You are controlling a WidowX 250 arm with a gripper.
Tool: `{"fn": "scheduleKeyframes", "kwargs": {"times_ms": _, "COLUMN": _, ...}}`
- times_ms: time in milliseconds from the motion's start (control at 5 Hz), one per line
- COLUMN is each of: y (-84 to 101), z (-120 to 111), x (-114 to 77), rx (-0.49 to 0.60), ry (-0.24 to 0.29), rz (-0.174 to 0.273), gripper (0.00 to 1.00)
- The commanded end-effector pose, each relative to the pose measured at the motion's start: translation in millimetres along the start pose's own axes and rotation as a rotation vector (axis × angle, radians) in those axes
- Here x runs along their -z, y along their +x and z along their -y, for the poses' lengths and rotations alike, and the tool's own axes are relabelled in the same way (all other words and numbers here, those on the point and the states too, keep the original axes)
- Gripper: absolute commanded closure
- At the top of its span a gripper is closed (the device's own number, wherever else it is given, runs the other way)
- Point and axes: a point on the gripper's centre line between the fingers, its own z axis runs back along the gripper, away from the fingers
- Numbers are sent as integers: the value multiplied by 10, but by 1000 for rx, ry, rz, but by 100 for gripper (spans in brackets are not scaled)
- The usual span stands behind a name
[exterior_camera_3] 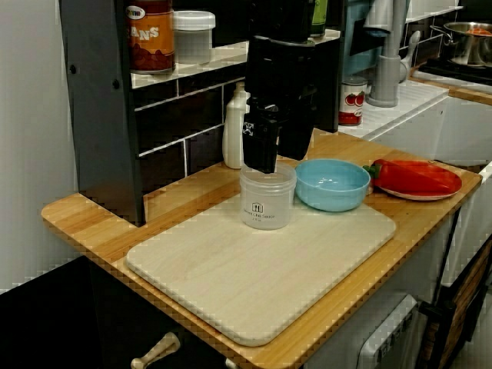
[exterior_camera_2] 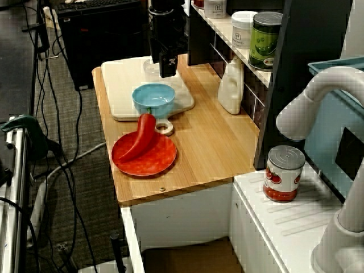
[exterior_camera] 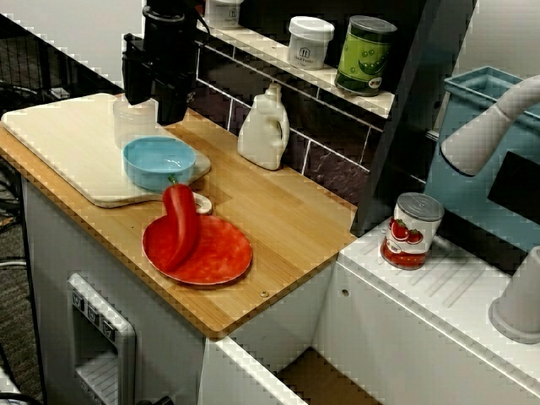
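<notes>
Black hand [exterior_camera_3: 277,161] over translucent cylindrical jar [exterior_camera_3: 267,201]

In the high view facing the wall, a light wooden countertop [exterior_camera: 278,211] fills the middle, resting on white cabinet fronts [exterior_camera: 287,316] at the bottom. Behind it runs a dark brown tiled wall with pale grout [exterior_camera: 329,160], topped by a pale tiled shelf [exterior_camera: 261,52]. A black upright panel [exterior_camera: 405,126] closes it at the right, with a white ribbed drainboard [exterior_camera: 456,283] beyond. In the view from the counter's end, a grey carpeted floor [exterior_camera_2: 85,193] covers the left. In the low view across the counter, a plain pale wall [exterior_camera_3: 31,115] fills the left edge. The light is even and indoor.
</notes>
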Motion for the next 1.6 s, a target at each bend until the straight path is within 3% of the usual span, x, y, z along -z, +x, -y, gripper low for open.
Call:
{"fn": "scheduleKeyframes", "kwargs": {"times_ms": 0, "y": 90, "z": -24, "x": -94, "rx": 0, "ry": 26, "rz": 40, "gripper": 0}}
{"fn": "scheduleKeyframes", "kwargs": {"times_ms": 800, "y": -38, "z": -33, "x": -146, "rx": 25, "ry": 13, "rz": 41, "gripper": 0}}
{"fn": "scheduleKeyframes", "kwargs": {"times_ms": 1400, "y": 31, "z": -32, "x": -45, "rx": 2, "ry": 29, "rz": 26, "gripper": 0}}
